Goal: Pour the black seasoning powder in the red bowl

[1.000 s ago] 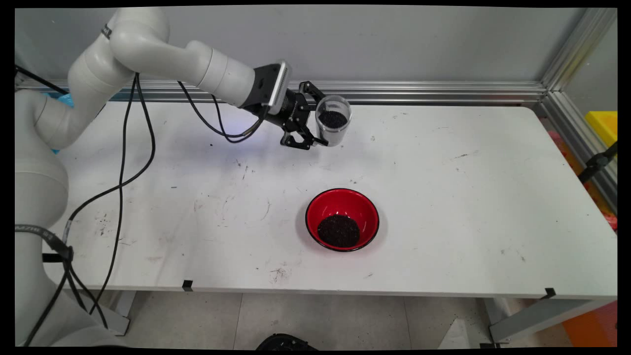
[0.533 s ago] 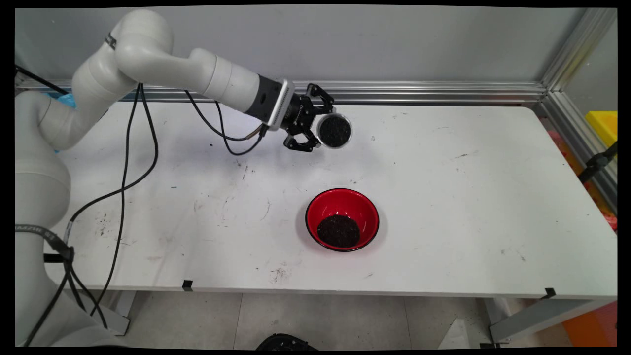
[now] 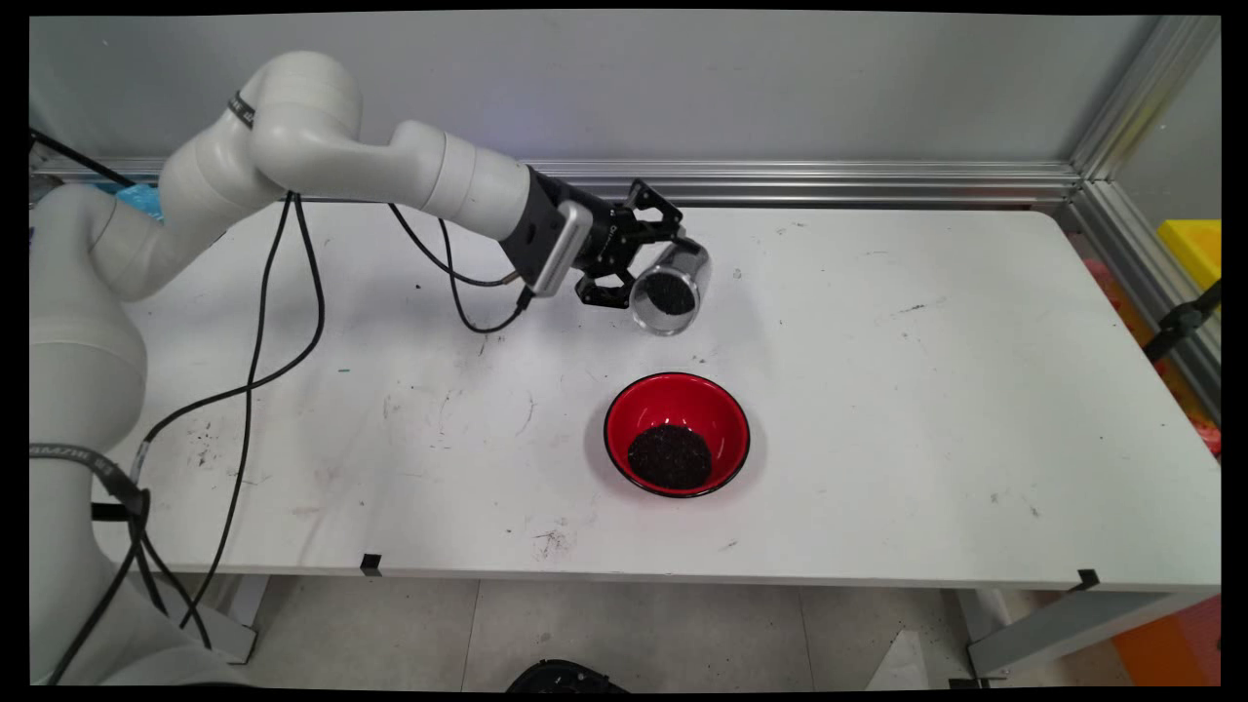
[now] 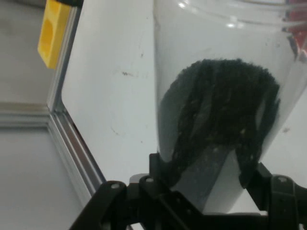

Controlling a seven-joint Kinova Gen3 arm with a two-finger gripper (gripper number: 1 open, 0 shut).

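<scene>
A clear plastic cup [image 3: 670,289] holding dark granules [image 3: 668,292] is clamped between the fingers of the black gripper [image 3: 651,263] and is held above the white table [image 3: 926,409], tilted toward the table's near side, its mouth not yet facing down. In the hand view the cup [image 4: 225,96] is seen pinched on both sides by the fingers [image 4: 160,170], with the dark granules [image 4: 220,115] heaped inside against its wall.

Nearer the camera, and apart from the cup, a red bowl [image 3: 677,434] is set on the table; a round patch of similar dark material [image 3: 669,456] is already lying in its bottom. As far as can be judged, some material is in the bowl while a share is left in the cup; no grains are seen falling, and the cup's mouth is not over the bowl but behind it.

The tabletop is marked by scuffs, dark smudges and scattered specks. It is bounded at the back by an aluminium rail [image 3: 829,180] and a grey wall [image 3: 780,88]. Black cables [image 3: 253,351] are hung from the arm at the left. A yellow object [image 3: 1194,249] is seen past the right-hand frame, and tiled floor is visible below the table's near edge.
</scene>
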